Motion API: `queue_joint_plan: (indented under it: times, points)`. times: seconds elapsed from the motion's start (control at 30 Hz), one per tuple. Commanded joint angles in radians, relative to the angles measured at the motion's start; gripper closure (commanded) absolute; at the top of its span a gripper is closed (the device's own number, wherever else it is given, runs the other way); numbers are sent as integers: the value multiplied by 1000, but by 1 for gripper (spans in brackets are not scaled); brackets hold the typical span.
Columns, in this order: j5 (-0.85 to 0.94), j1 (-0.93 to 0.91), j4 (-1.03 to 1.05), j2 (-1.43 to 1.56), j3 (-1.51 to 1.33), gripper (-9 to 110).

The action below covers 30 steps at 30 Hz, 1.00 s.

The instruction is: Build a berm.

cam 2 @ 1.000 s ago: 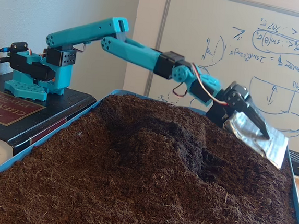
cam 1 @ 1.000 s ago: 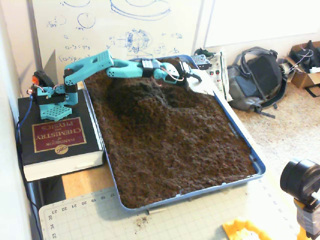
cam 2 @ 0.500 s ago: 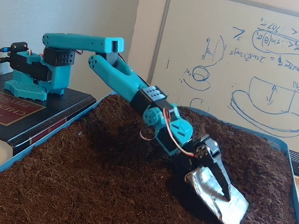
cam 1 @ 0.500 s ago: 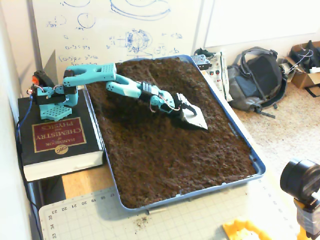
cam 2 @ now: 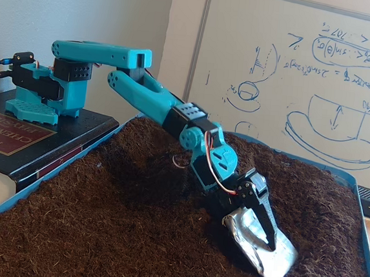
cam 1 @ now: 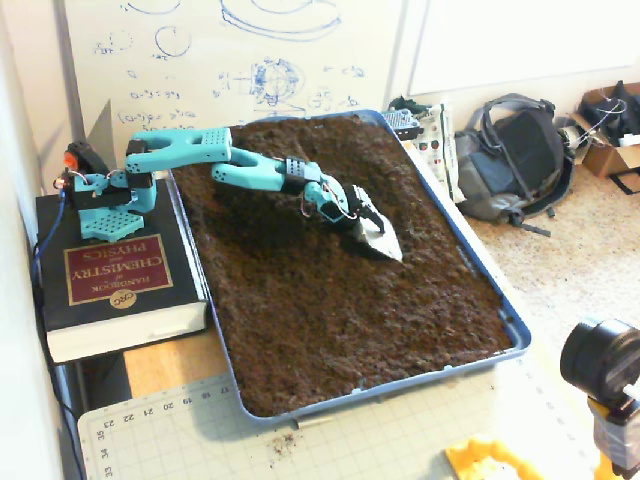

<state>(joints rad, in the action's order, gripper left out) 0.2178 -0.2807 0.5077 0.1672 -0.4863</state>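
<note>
Jaws of the teal arm's gripper (cam 2: 263, 239) clamp a crumpled silver foil scoop (cam 2: 261, 247), its lower edge dug into loose dark-brown soil (cam 1: 340, 300) filling the blue tray (cam 1: 515, 330). At the scoop's 11 o'clock lies mostly flat soil, toward the tray's far end.

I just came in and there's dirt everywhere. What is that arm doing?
A teal robot arm, mounted on a thick black chemistry handbook, is working loose dark-brown soil in a shallow blue tray. Its gripper carries a silvery foil-covered scoop blade, angled down with its lower edge dug into the soil near the tray's middle. The soil looks mostly flat; no clear ridge stands out yet.
</note>
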Motion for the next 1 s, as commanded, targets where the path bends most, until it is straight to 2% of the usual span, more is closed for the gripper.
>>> queue_joint_plan:
  times: [0.0,0.23,0.97]
  points:
    - [8,-2,272,5,-21,101]
    - [9,15,476,32,-21,101]
    - [-9,25,689,252,-20,101]
